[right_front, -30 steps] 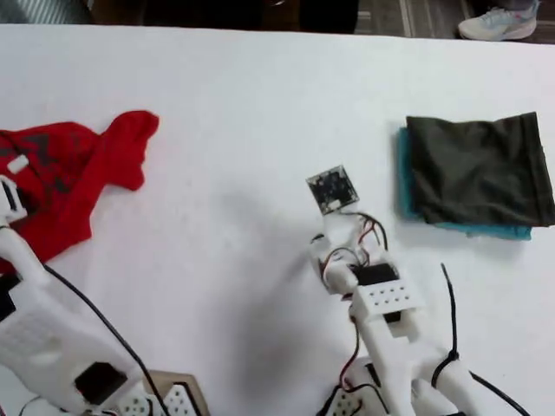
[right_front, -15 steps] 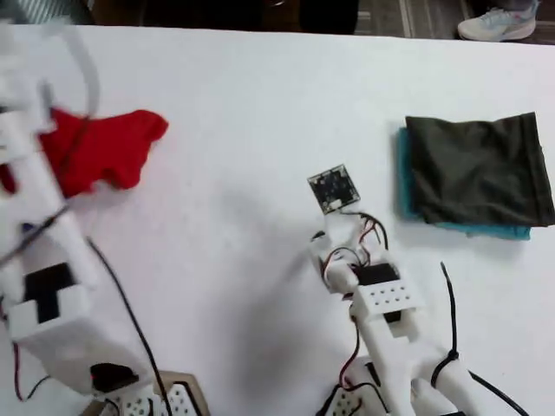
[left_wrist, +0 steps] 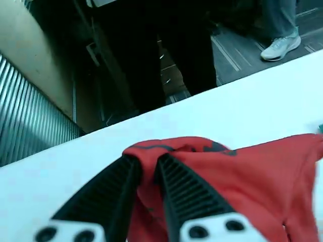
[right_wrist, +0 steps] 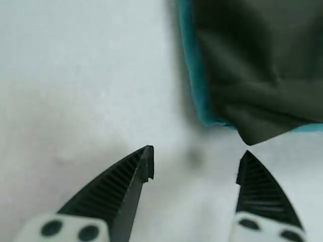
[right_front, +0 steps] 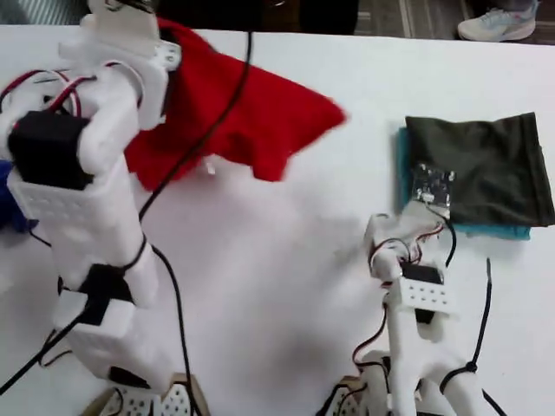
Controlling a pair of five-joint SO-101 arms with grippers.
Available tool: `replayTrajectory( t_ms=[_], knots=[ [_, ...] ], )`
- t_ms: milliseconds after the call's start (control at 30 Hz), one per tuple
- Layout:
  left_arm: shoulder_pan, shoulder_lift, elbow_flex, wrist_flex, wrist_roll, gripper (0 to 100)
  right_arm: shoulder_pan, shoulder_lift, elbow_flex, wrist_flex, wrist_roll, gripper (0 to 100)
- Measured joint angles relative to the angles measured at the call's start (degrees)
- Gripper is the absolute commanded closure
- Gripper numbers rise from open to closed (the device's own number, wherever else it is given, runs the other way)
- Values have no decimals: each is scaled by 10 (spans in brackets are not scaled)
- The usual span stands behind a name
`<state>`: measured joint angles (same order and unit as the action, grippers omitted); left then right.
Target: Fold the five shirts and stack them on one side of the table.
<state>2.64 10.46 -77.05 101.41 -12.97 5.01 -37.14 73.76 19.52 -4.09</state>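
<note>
The white table (right_front: pixel 286 260) holds everything. The left arm (right_front: pixel 87 191) stands tall over its left side, and its claw (left_wrist: pixel 147 161) pinches a bunched fold of the red shirt (right_front: pixel 251 121), which hangs lifted and spreads toward the middle of the far edge. On the right side, a folded dark shirt (right_front: pixel 481 169) lies on top of a folded teal shirt (right_front: pixel 404 173), whose edge peeks out beneath. The right claw (right_wrist: pixel 197 159) hovers spread wide just beside the near corner of that stack, gripping nothing. A scrap of blue cloth (right_front: pixel 9 195) shows at the table's left edge.
</note>
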Motion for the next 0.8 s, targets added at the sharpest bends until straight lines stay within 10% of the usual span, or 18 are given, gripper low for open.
replayTrajectory(
  t_ms=[500,800],
  knots=[
    [-21,1,646,-114,-14,824,-9,0,0,18,-3,731],
    [-155,1,687,-159,-95,824,-155,-55,-79,168,15,731]
  ],
)
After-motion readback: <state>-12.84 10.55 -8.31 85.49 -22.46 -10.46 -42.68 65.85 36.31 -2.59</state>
